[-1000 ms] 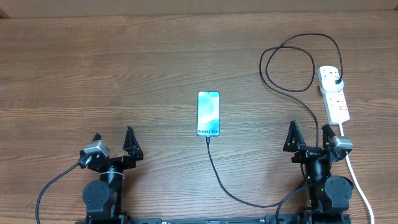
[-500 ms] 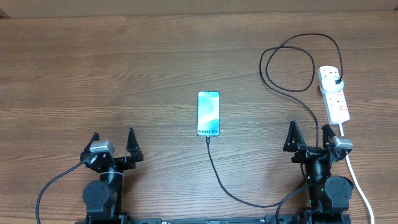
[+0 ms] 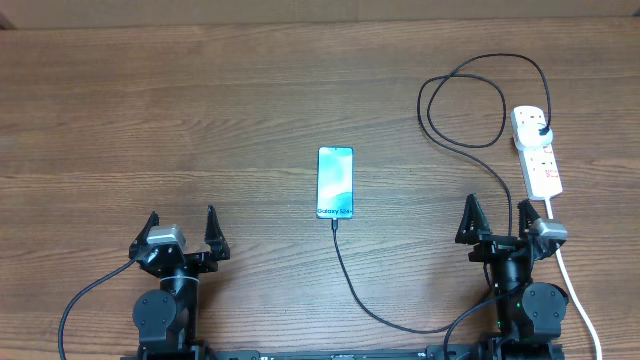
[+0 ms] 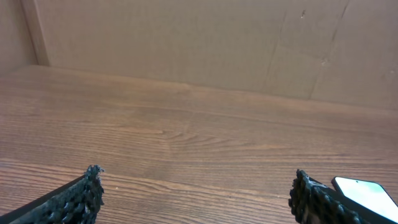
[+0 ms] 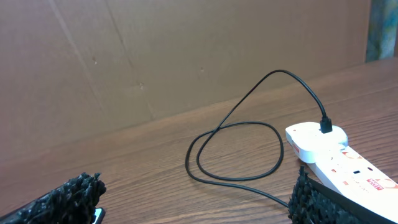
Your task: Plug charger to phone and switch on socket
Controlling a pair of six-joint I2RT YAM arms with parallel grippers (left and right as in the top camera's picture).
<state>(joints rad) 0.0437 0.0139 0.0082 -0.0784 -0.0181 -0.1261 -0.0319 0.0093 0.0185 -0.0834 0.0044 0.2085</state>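
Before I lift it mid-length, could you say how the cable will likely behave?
Probably floppy: the cable lies in loose loops, so it should sag either side of a grip. Likely light, being thin. Both ends look attached, to the phone and the strip, so a hard pull may drag the phone.

- The phone (image 3: 335, 183) lies flat at mid-desk (image 3: 200, 100), screen up.
- The charger (image 3: 360, 290) meets the phone's near end, loops rightward, and its plug sits in the socket (image 3: 537, 150).
- The left hand (image 3: 181, 226) and right hand (image 3: 497, 221) sit at the near edge, fingers spread.
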